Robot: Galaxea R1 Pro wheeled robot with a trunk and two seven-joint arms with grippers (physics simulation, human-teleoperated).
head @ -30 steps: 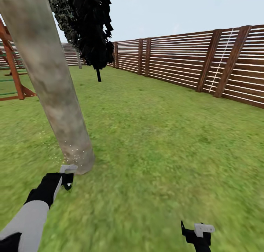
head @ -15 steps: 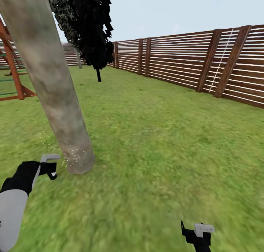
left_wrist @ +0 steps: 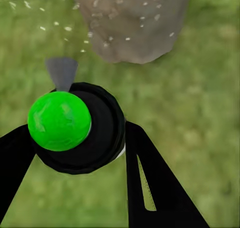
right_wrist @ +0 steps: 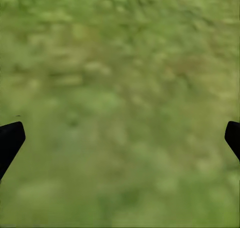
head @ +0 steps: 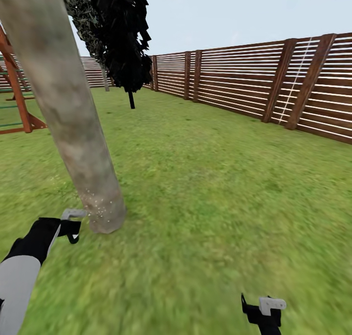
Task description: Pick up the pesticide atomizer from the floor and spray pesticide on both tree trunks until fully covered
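Atomizer (left_wrist: pixel 75 128), clenched between the left gripper (left_wrist: pixel 75 153) fingers (left_wrist: pixel 150 178) by its round body, seems light and rigid; right gripper (head: pixel 264 311) fingers released, away from the speckled tree trunk (head: pixel 73 130)

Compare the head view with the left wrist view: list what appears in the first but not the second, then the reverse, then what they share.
Head view alone: the wooden fence, a dark-leaved tree, a red-brown wooden frame, sky, and the right gripper low over the grass.

Left wrist view alone: the atomizer's green top on its black body, held between the left gripper's fingers, with its grey nozzle aimed toward the trunk.

Both: the thick tree trunk base dotted with white pesticide specks, and the lawn.
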